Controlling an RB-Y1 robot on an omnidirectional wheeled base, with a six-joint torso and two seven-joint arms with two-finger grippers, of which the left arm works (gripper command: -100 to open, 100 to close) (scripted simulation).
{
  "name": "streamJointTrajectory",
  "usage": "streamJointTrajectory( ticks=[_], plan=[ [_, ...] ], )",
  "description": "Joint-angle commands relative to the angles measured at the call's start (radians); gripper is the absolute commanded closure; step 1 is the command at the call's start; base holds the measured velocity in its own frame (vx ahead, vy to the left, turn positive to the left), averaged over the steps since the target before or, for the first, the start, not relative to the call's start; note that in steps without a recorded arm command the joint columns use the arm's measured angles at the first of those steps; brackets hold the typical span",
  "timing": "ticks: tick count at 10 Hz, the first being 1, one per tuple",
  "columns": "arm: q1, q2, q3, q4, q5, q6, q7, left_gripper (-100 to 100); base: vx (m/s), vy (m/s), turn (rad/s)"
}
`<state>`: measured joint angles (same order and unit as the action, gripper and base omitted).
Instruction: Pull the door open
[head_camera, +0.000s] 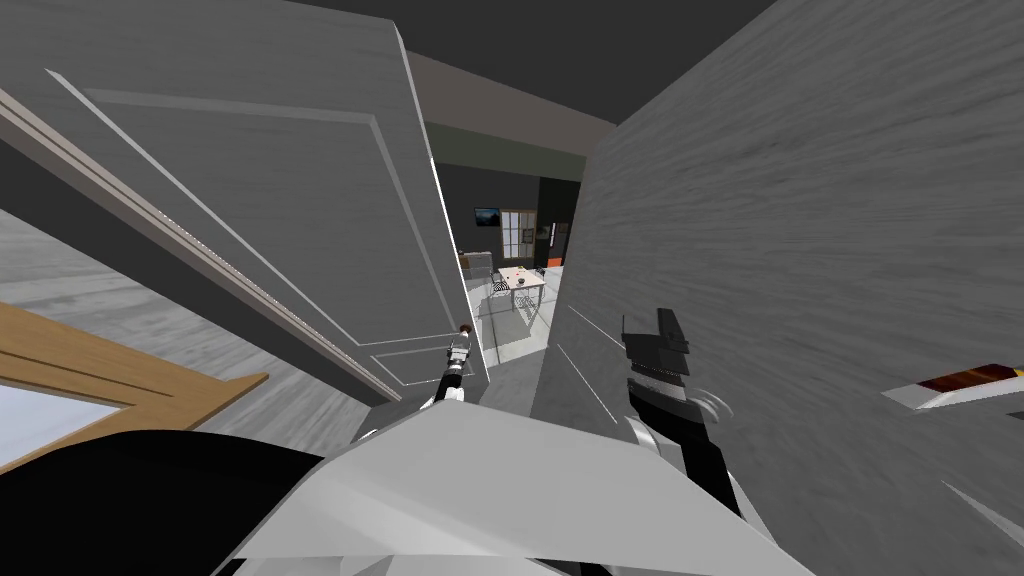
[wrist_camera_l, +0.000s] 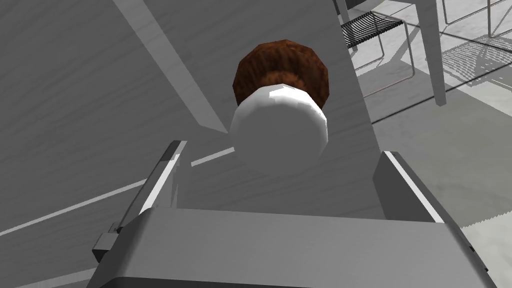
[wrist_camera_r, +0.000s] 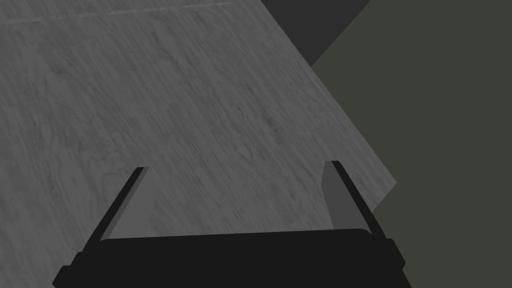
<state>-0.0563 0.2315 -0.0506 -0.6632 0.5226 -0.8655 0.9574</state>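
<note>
The grey panelled door stands partly open, swung toward me on my left. Its knob sits near the free edge. In the left wrist view the knob has a white round head on a brown base. My left gripper is right at it. There the left gripper is open, its fingers standing wide on either side of the knob without touching it. My right gripper is raised beside the grey wall and open, with nothing between its fingers.
A grey wall rises close on my right. Through the gap beyond the door's edge lies a room with a table and chairs. A wire chair stands on the pale floor there. A wooden frame lies at lower left.
</note>
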Motion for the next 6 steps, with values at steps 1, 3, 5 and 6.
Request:
streamJointTrajectory(
  ticks=[1,3,5,6],
  plan=[
    [-0.005,-0.01,-0.005,-0.005,0.027,0.005,0.05,-100,-0.081,0.02,-0.095],
    [-0.008,-0.016,-0.007,-0.009,0.044,0.009,0.096,-100,-0.063,0.025,-0.032],
    [-0.011,-0.022,-0.01,-0.013,0.061,0.012,0.131,-100,-0.069,0.026,-0.06],
    [-0.014,-0.028,-0.013,-0.016,0.077,0.015,0.163,-100,-0.057,0.007,-0.039]
  ],
)
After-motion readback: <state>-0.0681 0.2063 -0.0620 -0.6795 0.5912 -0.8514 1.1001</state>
